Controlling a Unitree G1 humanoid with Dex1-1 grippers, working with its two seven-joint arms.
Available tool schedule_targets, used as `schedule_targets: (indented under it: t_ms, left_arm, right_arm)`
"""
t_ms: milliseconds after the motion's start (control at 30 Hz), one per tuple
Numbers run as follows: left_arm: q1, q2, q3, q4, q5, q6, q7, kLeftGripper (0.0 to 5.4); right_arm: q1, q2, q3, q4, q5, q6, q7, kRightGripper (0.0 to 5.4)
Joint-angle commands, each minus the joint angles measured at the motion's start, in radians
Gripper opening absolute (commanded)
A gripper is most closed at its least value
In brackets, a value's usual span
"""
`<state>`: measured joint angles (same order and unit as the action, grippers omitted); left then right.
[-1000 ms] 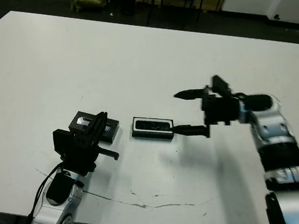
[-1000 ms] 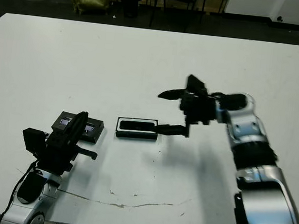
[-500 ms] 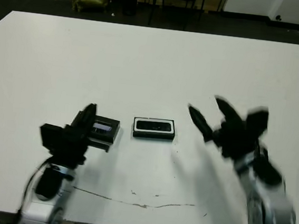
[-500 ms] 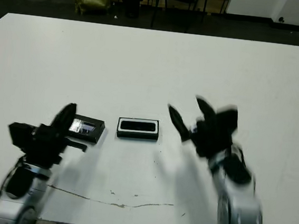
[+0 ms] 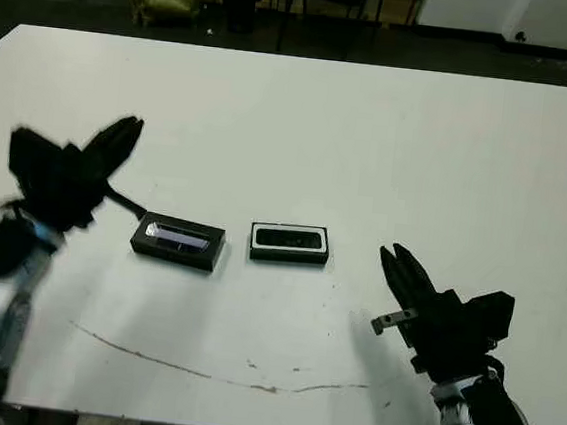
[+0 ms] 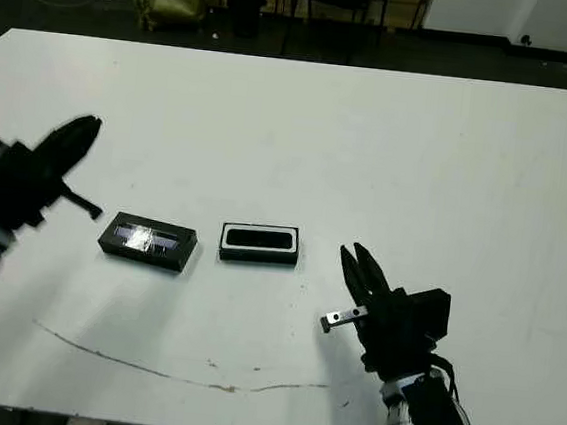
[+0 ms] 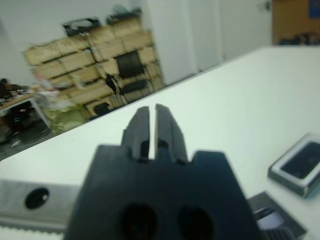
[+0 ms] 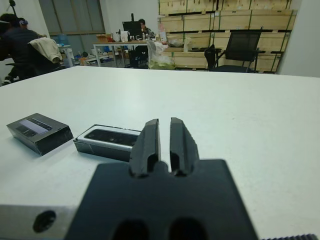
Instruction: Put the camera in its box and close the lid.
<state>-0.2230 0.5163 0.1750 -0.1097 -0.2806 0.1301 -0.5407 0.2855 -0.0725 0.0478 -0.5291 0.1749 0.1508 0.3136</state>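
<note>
— What's in front of you, biggest first?

— The white table (image 5: pixel 372 131), mostly bare, with a thin dark scuff line (image 5: pixel 198 370) along my near edge. My landmark is the box (image 5: pixel 289 244), lying flat at about the middle of the table's near half.

— And your arms?

— My right gripper (image 6: pixel 356 270) hangs above the table on the box's right and nearer to me, clear of it. In its wrist view the two fingers (image 8: pixel 147 142) stand together, only a slit between them, holding nothing. My left gripper (image 5: pixel 120 142) is raised well out to the box's left. It is smeared in the head views, but its wrist view shows those fingers (image 7: pixel 140 130) closed up too, and empty.

— Where is the camera?

— Inside the box: a dark glossy bar (image 8: pixel 111 137) within the white lining.

— The lid?

— Off. The lid (image 5: pixel 178 242) lies flat on the table just left of the box, apart from it, pale strip up.

— Anything smaller?

— Beyond the table, desks, stacked crates (image 8: pixel 225 37) and a seated person (image 8: pixel 15 40), too far to make out more.
</note>
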Motion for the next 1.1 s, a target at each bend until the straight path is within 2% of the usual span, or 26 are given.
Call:
schedule_targets:
  t_ms: [33,200,267,367,467,600,767,1000,1067,1100]
  left_arm:
    - [-0.062,0.069,-0.022,0.091,0.002,0.029,-0.097,0.00]
    - [-0.147,0.125,-0.070,0.216,0.026,0.001,-0.235,0.00]
    - [-0.187,0.173,-0.115,0.236,0.047,0.035,-0.308,0.00]
    - [-0.268,0.272,-0.218,0.221,0.097,0.098,-0.469,0.36]
    - [-0.366,0.339,-0.325,0.239,0.171,0.021,-0.645,1.05]
    - [-0.484,0.344,-0.449,0.308,0.260,-0.102,-0.813,2.00]
    - [-0.532,0.330,-0.559,0.291,0.364,-0.138,-0.900,3.20]
    - [-0.549,0.325,-0.646,0.250,0.446,-0.155,-0.980,4.91]
    - [-0.568,0.318,-0.671,0.255,0.475,-0.158,-1.004,5.35]
    - [-0.583,0.312,-0.688,0.262,0.493,-0.162,-1.019,5.38]
  right_arm:
    - [-0.002,-0.011,0.002,0.029,0.007,-0.007,-0.007,0.02]
    - [-0.007,-0.021,0.000,0.045,0.012,-0.017,-0.003,0.02]
    - [-0.007,-0.022,-0.002,0.051,0.018,-0.019,-0.001,0.02]
    - [-0.007,-0.023,-0.001,0.057,0.013,-0.020,-0.007,0.00]
    - [-0.009,-0.024,0.002,0.073,0.010,-0.042,-0.003,0.00]
    - [-0.011,-0.024,0.005,0.083,0.011,-0.053,-0.005,0.00]
    - [0.000,-0.020,0.007,0.085,0.010,-0.056,-0.013,0.00]
    - [0.010,-0.020,0.014,0.091,-0.005,-0.067,-0.034,0.00]
    - [0.008,-0.021,0.015,0.096,0.000,-0.067,-0.033,0.00]
    - [0.007,-0.021,0.016,0.100,0.003,-0.069,-0.031,0.00]
